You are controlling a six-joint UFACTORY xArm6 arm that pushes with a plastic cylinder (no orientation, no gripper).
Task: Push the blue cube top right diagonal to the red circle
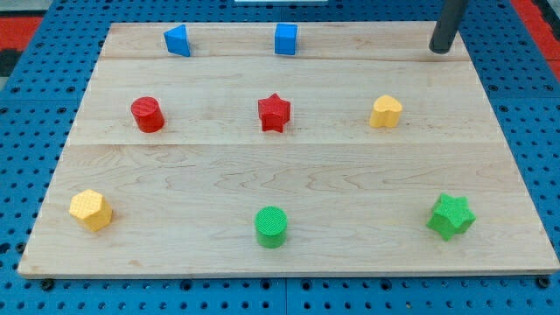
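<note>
The blue cube (286, 39) sits at the view's top, near the middle of the board's top edge. The red circle, a short red cylinder (147, 115), stands at the view's left, in the middle row. My tip (438, 49) rests at the view's top right corner of the board, far right of the blue cube and apart from every block. The cube lies up and to the right of the red circle, well away from it.
A blue wedge-shaped block (178, 40) sits at top left. A red star (274, 113) and a yellow heart (386, 112) share the middle row. A yellow hexagon (91, 210), a green cylinder (271, 227) and a green star (451, 216) line the bottom row. The wooden board (289, 175) lies on blue pegboard.
</note>
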